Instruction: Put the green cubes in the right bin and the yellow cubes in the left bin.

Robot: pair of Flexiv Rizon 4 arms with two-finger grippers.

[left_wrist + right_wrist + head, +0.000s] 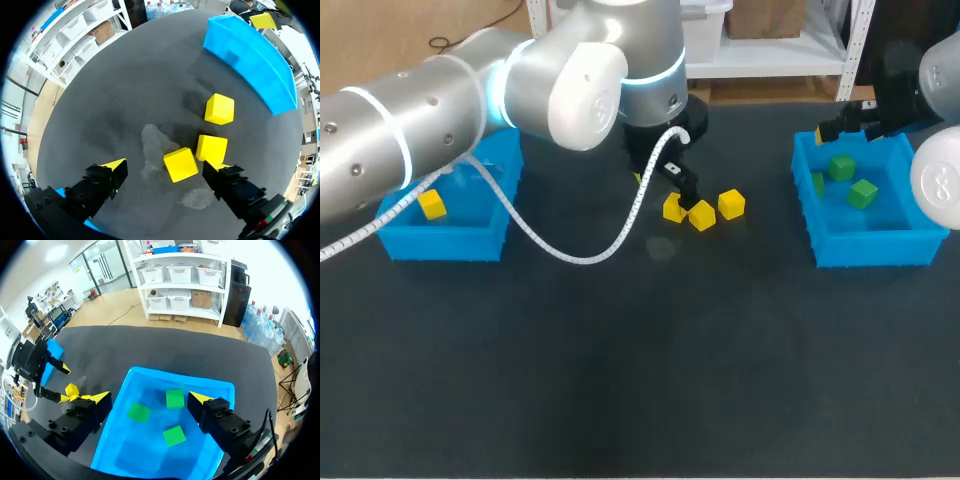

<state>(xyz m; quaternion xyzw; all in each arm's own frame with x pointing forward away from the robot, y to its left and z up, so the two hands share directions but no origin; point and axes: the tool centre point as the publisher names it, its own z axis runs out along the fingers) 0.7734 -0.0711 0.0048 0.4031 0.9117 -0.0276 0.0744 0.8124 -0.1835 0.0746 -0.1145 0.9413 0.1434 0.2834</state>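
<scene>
Three yellow cubes [672, 208] [701, 215] [731, 204] lie close together at the table's middle. My left gripper [665, 190] hangs open just above them. In the left wrist view one yellow cube [180, 164] lies between its fingers [112, 171], a second [211, 148] by the other finger, and a third [219, 108] ahead. The left bin [390, 240] holds one yellow cube [432, 205]. My right gripper [845, 122] is open over the right bin [865, 250], which holds three green cubes [175, 398] [139, 412] [174, 435].
A white coiled cable [570, 255] droops from my left arm in a loop above the dark table mat. Bare mat stretches across the whole front half of the table.
</scene>
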